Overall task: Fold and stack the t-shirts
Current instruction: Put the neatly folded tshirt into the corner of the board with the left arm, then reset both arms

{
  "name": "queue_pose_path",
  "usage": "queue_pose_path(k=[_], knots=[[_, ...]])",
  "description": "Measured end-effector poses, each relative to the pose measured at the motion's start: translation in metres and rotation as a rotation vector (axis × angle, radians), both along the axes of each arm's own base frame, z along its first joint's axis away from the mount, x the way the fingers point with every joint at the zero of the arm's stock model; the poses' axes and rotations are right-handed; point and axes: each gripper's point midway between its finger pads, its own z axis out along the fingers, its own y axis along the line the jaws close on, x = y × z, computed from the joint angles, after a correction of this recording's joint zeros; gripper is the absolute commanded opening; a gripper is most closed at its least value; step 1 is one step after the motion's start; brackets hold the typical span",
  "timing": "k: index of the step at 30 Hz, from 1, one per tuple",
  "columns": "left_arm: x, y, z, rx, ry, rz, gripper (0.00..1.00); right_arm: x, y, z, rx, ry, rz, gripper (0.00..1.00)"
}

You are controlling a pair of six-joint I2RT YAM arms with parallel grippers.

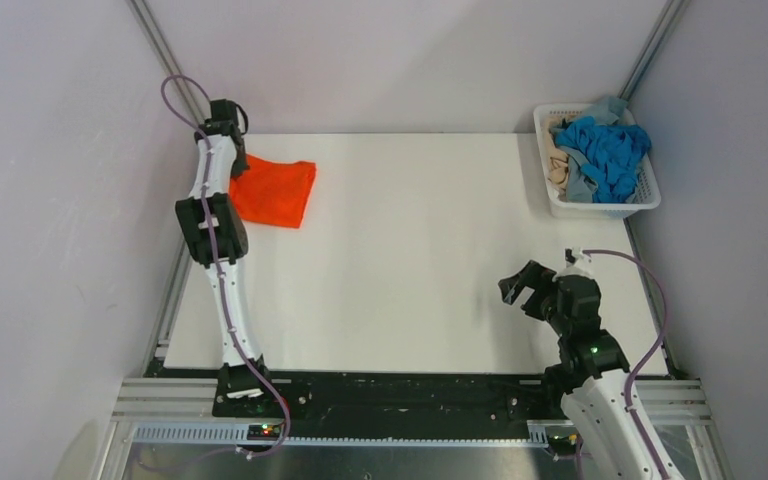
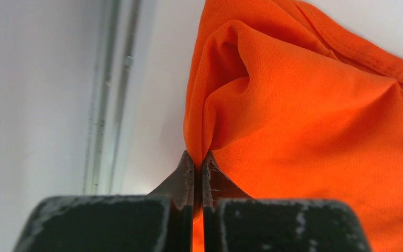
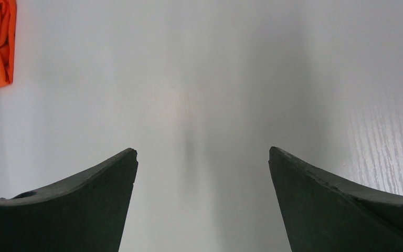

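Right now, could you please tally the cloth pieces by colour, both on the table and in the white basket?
Bright orange cloth t-shirt, on the table: 1
Bright blue crumpled cloth, in the white slotted plastic basket: 1
Grey-blue cloth, same basket: 1
Beige cloth, same basket: 1
Total: 4, if each colour is one piece.

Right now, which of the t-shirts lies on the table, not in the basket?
The orange t-shirt, at the table's far left, its edge pinched in the left jaws. The blue, grey-blue and beige ones are heaped in the white basket, far right.
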Motion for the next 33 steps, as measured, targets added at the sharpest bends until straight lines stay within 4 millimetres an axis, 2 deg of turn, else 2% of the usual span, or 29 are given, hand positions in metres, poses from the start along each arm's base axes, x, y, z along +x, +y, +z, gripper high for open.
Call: queue_pose_path(k=[6, 8, 9, 10, 12, 13, 14, 16, 19, 22, 24, 27, 31, 33], knots=[[0.008, 0.028, 0.021, 0.109, -0.025, 0.000, 0.11, 0.006, -0.004, 0.004, -0.009, -0.026, -0.026, 1.00], [0.009, 0.032, 0.023, 0.135, -0.022, -0.008, 0.19, 0.008, -0.005, 0.004, -0.011, -0.029, -0.030, 1.00], [0.009, 0.033, 0.022, 0.140, -0.020, -0.010, 0.32, 0.008, -0.005, 0.004, -0.012, -0.030, -0.032, 1.00], [0.009, 0.033, 0.021, 0.144, -0.015, -0.016, 0.57, 0.009, -0.005, 0.004, -0.014, -0.030, -0.035, 1.00], [0.009, 0.035, 0.019, 0.156, -0.006, -0.022, 0.76, 0.010, -0.006, 0.004, -0.016, -0.032, -0.040, 1.00], [0.009, 0.036, 0.019, 0.161, -0.004, -0.023, 0.82, 0.010, -0.007, 0.004, -0.018, -0.033, -0.044, 1.00], [0.008, 0.037, 0.020, 0.169, -0.004, -0.017, 0.95, 0.010, -0.007, 0.004, -0.019, -0.033, -0.046, 1.00], [0.008, 0.040, 0.022, 0.183, -0.009, 0.001, 0.99, 0.010, -0.009, 0.004, -0.022, -0.033, -0.051, 1.00], [0.008, 0.041, 0.030, 0.196, -0.027, 0.035, 1.00, 0.010, -0.010, 0.004, -0.027, -0.033, -0.060, 1.00], [0.004, 0.036, 0.053, 0.181, -0.077, 0.078, 1.00, 0.010, -0.012, 0.004, -0.032, -0.029, -0.067, 1.00], [-0.001, 0.026, 0.084, 0.152, -0.145, 0.106, 1.00, 0.009, -0.012, 0.005, -0.032, -0.027, -0.066, 1.00], [-0.012, -0.007, 0.139, 0.066, -0.272, 0.112, 1.00, 0.009, -0.010, 0.010, -0.029, -0.027, -0.055, 1.00], [-0.045, -0.076, 0.212, -0.063, -0.447, 0.071, 1.00, 0.007, -0.007, 0.015, -0.025, -0.021, -0.035, 1.00], [-0.069, -0.115, 0.228, -0.104, -0.500, 0.025, 1.00, 0.006, -0.006, 0.016, -0.024, -0.018, -0.027, 1.00]])
